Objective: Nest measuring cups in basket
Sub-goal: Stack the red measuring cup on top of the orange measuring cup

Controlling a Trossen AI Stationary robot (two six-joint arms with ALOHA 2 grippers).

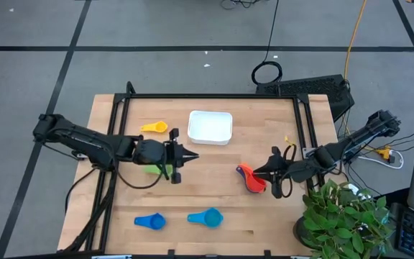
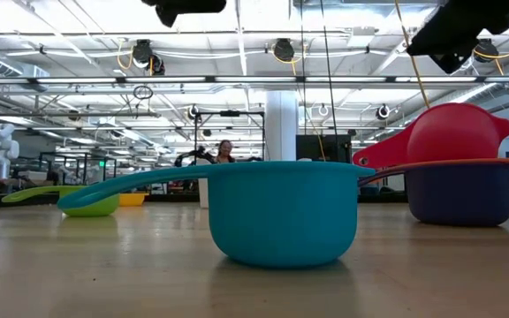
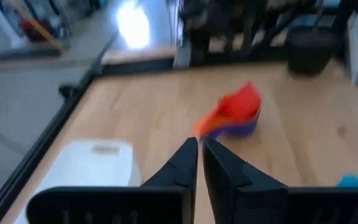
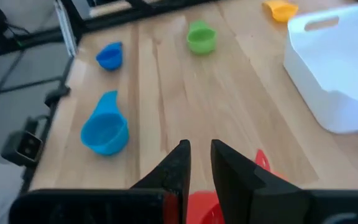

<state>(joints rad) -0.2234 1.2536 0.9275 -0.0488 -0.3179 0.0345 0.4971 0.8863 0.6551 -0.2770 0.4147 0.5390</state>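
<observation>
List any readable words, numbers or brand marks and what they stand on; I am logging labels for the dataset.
None can be read.
Basket: plain white, no print visible.
Light blue cup: seen close in the low view, bare plastic, no size marking showing.
Red cup and navy cup: no marks showing.
Room behind the table in the low view: any signs are too small to read.
</observation>
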